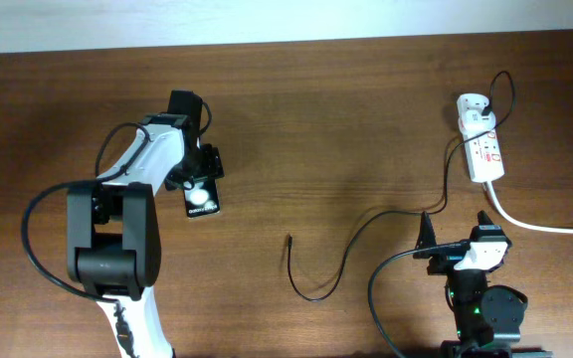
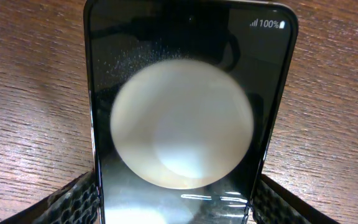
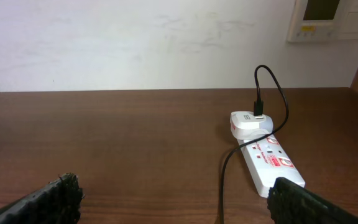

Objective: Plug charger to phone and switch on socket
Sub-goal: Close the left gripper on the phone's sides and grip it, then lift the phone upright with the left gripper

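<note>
The black phone lies on the wooden table at the left. It fills the left wrist view with a big round white glare spot and "100%" at its far corner. My left gripper has a finger against each long side of the phone. The charger's thin black cable runs from the white adapter to its plug tip, which lies loose mid-table. The socket, a white power strip, lies at the far right and also shows in the right wrist view. My right gripper is open and empty, near the strip.
The strip's thick white cord runs off to the right edge. The black cable lies on the table beyond my right gripper's fingertips. A white wall bounds the table's far edge.
</note>
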`<action>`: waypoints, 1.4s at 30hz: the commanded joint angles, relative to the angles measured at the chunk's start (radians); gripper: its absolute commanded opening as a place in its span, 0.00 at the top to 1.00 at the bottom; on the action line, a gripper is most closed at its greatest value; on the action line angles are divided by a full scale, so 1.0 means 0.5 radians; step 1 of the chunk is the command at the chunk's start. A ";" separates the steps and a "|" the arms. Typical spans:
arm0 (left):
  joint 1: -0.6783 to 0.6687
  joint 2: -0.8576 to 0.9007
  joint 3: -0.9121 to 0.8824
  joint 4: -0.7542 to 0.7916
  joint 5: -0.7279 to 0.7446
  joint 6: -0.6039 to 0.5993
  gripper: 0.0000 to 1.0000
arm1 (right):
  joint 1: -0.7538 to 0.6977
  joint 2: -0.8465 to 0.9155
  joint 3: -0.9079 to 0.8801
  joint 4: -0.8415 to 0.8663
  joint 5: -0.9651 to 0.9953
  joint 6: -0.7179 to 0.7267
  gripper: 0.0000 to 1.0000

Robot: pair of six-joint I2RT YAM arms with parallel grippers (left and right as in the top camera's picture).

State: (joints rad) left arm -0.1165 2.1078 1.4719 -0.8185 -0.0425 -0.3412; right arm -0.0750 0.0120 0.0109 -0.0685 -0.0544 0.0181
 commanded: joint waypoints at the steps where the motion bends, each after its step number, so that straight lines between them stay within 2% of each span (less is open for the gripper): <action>1: -0.003 0.082 -0.071 -0.014 -0.012 -0.019 0.49 | 0.017 -0.013 -0.011 -0.008 -0.034 -0.006 0.01; 3: -0.003 0.082 -0.071 -0.024 -0.013 -0.019 0.59 | 0.017 -0.013 -0.011 -0.008 -0.034 -0.007 0.01; 4: -0.003 0.082 -0.071 -0.024 -0.012 -0.019 0.66 | 0.017 -0.013 -0.011 -0.008 -0.034 -0.006 0.01; 6: -0.003 0.082 -0.069 -0.027 -0.007 -0.019 0.88 | 0.017 -0.013 -0.011 -0.008 -0.033 -0.006 0.01; 8: -0.003 0.082 -0.069 -0.026 0.003 -0.019 1.00 | 0.017 -0.013 -0.011 -0.008 -0.033 -0.007 0.01; 12: -0.003 0.082 0.012 -0.094 0.003 -0.019 1.00 | 0.017 -0.013 -0.011 -0.008 -0.034 -0.006 0.01; 20: -0.011 0.082 0.459 -0.477 0.052 -0.018 1.00 | 0.017 -0.013 -0.011 -0.008 -0.034 -0.007 0.01; 25: -0.007 0.082 0.478 -0.467 0.714 -0.005 1.00 | 0.017 -0.013 -0.011 -0.008 -0.034 -0.007 0.01; 26: -0.008 0.082 0.478 -0.461 0.980 -0.005 1.00 | 0.017 -0.013 -0.011 -0.008 -0.034 -0.006 0.01; 32: -0.003 0.082 0.478 -0.343 2.150 -0.030 1.00 | 0.017 -0.013 -0.011 -0.008 -0.034 -0.006 0.01; 33: -0.003 0.082 0.478 -0.319 2.273 -0.138 1.00 | 0.017 -0.013 -0.011 -0.008 -0.033 -0.007 0.01; 36: -0.002 0.082 0.478 -0.190 2.495 -0.672 1.00 | 0.017 -0.013 -0.011 -0.008 -0.033 -0.007 0.01; 39: 0.001 0.082 0.478 -0.060 2.754 -1.022 1.00 | 0.017 -0.013 -0.011 -0.008 -0.034 -0.006 0.01; 42: 0.007 0.082 0.478 -0.053 2.931 -1.248 1.00 | 0.017 -0.013 -0.011 -0.008 -0.034 -0.006 0.01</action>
State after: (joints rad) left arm -0.1184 2.1441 1.6863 -0.8474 1.2766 -0.8440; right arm -0.0750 0.0120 0.0105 -0.0685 -0.0544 0.0185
